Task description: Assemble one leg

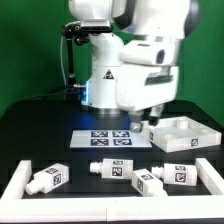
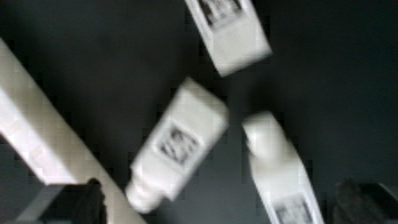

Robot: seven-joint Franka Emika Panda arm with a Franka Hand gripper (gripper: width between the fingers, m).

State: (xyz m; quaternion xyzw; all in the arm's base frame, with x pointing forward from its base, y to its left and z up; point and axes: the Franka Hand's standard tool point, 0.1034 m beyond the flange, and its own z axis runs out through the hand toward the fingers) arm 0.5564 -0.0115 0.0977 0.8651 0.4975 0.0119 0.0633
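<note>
Progress: none to be seen yet. All four legs lay loose on the desk point(image 1: 30, 130). None was lifted, and none was fitted to the tray-like part point(image 1: 186, 134). The whole job was judged still to do: pick, carry, insert.

Gripper point(image 2: 217, 202) in the wrist view: both fingertips point(image 2: 71, 200) showed at the picture's edge, set wide apart, with nothing clamped between them. The picture was blurred, so fine detail was poor. In the exterior view both fingers of the gripper were in sight.

Leg positions relative to the gripper:
- nearest leg point(image 2: 178, 140): its end lay just short of the gap between the fingers, closer to one finger than the other, and lying at an angle.
- second leg point(image 2: 276, 165): just beside the nearest leg, apart from it.
- third leg point(image 2: 228, 35): farther out from the gripper, its near end close to the far end of the nearest leg.
- fourth leg point(image 1: 48, 178): seen only in the exterior view.

Edges and room: the white rail point(image 2: 45, 120) ran close along one side of the nearest leg, and the second leg crowded the other side. Finger clearance was judged tight on both flanks. Only a small gap of dark desk lay between the near pair and the third leg. The marker board point(image 1: 105, 138) lay flat and was no obstacle.
</note>
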